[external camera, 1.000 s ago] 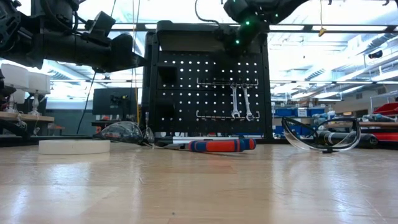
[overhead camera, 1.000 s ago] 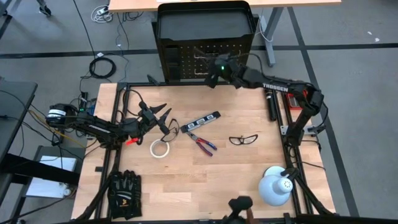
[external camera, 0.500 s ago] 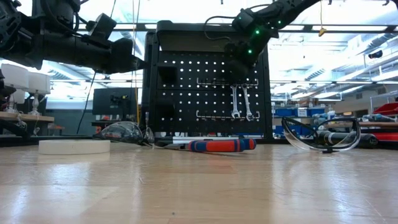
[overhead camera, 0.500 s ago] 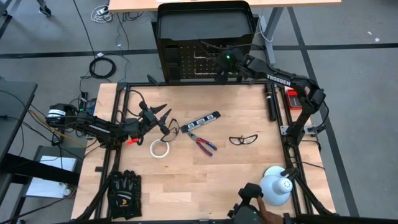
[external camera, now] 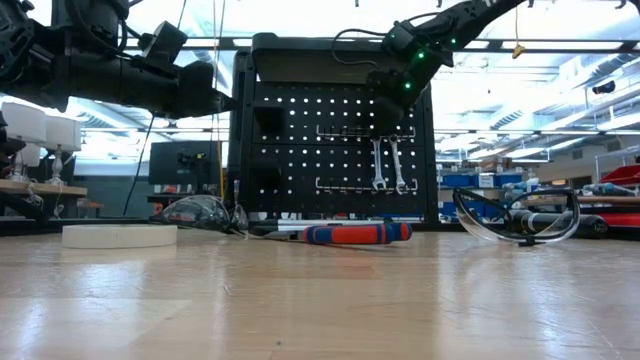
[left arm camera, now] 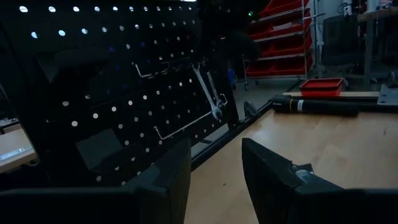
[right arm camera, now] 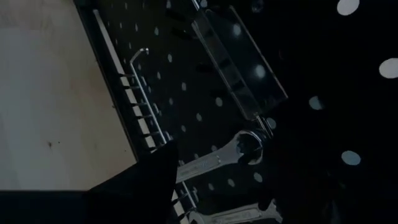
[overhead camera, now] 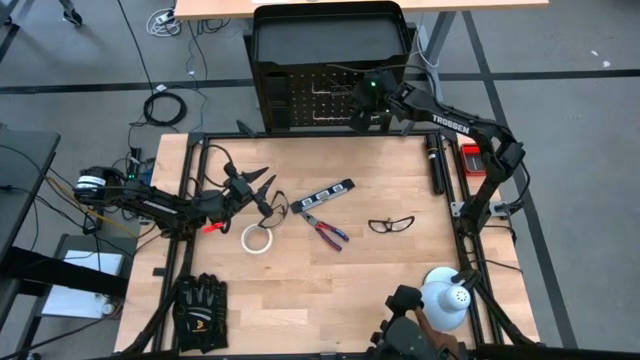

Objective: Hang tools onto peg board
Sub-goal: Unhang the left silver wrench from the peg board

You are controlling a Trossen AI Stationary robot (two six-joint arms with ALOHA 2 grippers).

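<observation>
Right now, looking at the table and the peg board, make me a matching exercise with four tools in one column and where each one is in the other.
Things:
1. wrenches
2. tape roll
3. pliers
4. glasses

Places:
A. table, right of the pliers
B. hanging on the peg board
C. table, nearest the left gripper
D. table, below the level bar in the high view

Pairs: 1-B, 2-C, 3-D, 4-A

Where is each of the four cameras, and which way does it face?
High: overhead, straight down; both arms, pliers on table.
Low: table height, facing peg board; right gripper above wrenches.
Left wrist: over left gripper, open, toward board.
Right wrist: close to board, own fingers dark.
Shared: wrenches in the last three.
</observation>
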